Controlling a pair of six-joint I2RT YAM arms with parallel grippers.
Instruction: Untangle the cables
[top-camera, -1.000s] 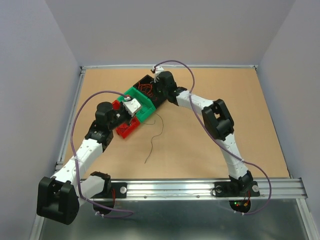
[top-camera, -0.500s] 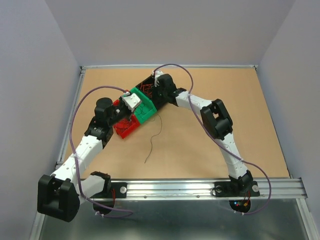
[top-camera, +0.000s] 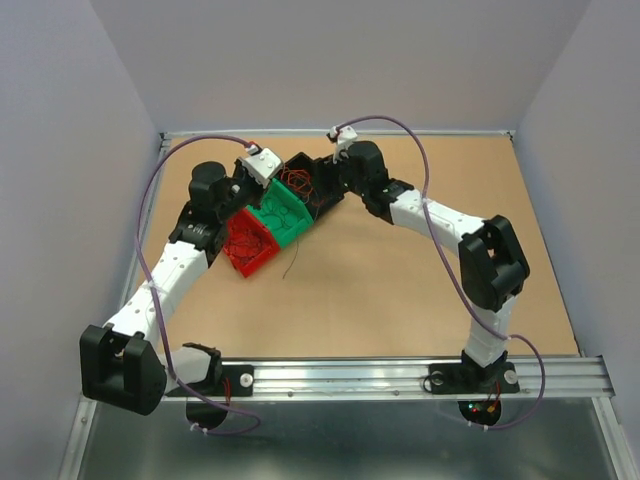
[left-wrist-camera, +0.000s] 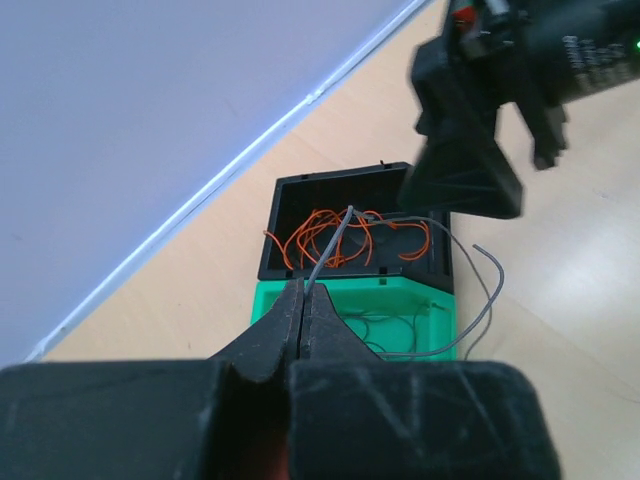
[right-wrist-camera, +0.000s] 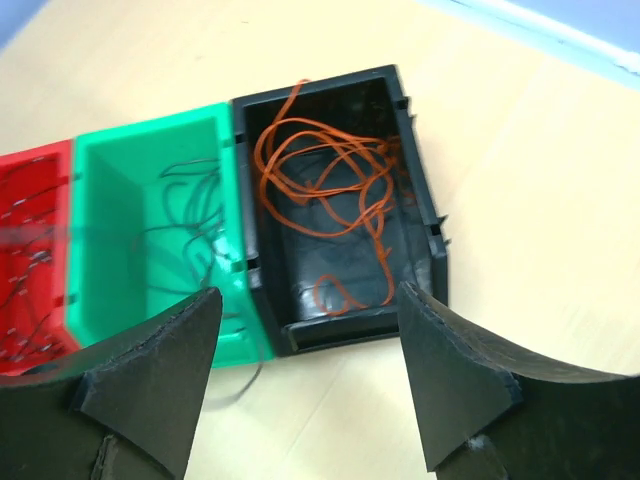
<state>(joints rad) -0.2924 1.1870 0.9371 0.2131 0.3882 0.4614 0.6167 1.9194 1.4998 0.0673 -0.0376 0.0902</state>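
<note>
The cables lie sorted in three joined bins. Orange cables (right-wrist-camera: 320, 170) curl in the black bin (right-wrist-camera: 425, 215), dark ones (right-wrist-camera: 185, 215) in the green bin (right-wrist-camera: 110, 150), and more (right-wrist-camera: 30, 262) in the red bin (top-camera: 243, 258). My left gripper (left-wrist-camera: 303, 292) is shut on one thin grey cable (left-wrist-camera: 330, 245), which rises over the black bin (left-wrist-camera: 285, 195), arcs right and drops toward the green bin (left-wrist-camera: 262, 300). Its loose end (top-camera: 291, 262) trails on the table. My right gripper (right-wrist-camera: 305, 340) hangs open and holds nothing, just in front of the black bin.
The bin row runs diagonally across the far left of the brown tabletop (top-camera: 400, 290). The right gripper's body (left-wrist-camera: 465, 160) hangs just right of the black bin. A metal rail (top-camera: 380, 375) lines the near edge, and grey walls surround the table.
The right gripper has opened and drawn back to the right. The left gripper has moved toward the far left with the grey cable, dragging its loose end up toward the bins.
</note>
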